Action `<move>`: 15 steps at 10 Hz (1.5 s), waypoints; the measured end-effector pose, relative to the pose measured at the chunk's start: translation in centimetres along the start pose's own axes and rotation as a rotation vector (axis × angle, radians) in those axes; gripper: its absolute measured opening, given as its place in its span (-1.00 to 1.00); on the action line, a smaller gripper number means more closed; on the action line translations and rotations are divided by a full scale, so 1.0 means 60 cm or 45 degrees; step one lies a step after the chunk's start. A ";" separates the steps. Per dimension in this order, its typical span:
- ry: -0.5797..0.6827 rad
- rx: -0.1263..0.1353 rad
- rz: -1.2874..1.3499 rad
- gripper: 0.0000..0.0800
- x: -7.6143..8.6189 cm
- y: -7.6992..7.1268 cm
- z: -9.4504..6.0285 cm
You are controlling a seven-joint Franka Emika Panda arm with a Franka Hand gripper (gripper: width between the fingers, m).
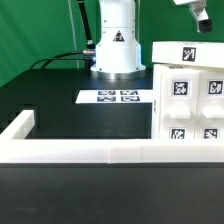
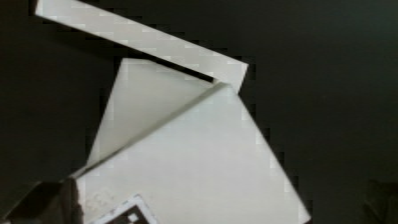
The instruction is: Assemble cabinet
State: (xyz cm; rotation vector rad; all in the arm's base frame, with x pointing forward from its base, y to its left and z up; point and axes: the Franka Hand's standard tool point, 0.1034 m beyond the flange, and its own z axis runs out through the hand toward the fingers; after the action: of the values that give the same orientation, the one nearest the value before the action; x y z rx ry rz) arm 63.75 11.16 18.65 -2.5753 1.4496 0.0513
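1. Several white cabinet (image 1: 187,97) parts, a large body with tagged blocks, sit at about 3 o'clock in the exterior view, on the black surface (image 1: 50,110).
2. Each visible tag is a black-and-white square pattern — no readable words or brand names.
3. The marker board (image 1: 118,97) lies flat at centre, four tags on it, just beside the cabinet.
4. The fingers (image 1: 201,14) are outside the exterior view — spread or pressed together, I cannot tell.
5. A white border rail (image 1: 80,152) runs across at 6 o'clock.
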 end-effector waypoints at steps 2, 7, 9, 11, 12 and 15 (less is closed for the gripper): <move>-0.030 -0.028 -0.308 0.99 -0.001 -0.008 0.000; -0.020 -0.030 -0.807 0.99 0.003 -0.007 0.002; 0.023 -0.063 -1.259 0.99 0.006 -0.006 0.005; 0.035 -0.105 -1.635 0.99 0.003 -0.007 0.005; 0.032 -0.118 -1.748 0.99 0.001 -0.007 0.006; 0.014 -0.158 -2.089 0.99 0.005 -0.003 0.007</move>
State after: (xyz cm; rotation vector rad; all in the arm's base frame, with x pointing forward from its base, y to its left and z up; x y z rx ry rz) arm 64.10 11.09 18.25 -2.9441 -0.9349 -0.1037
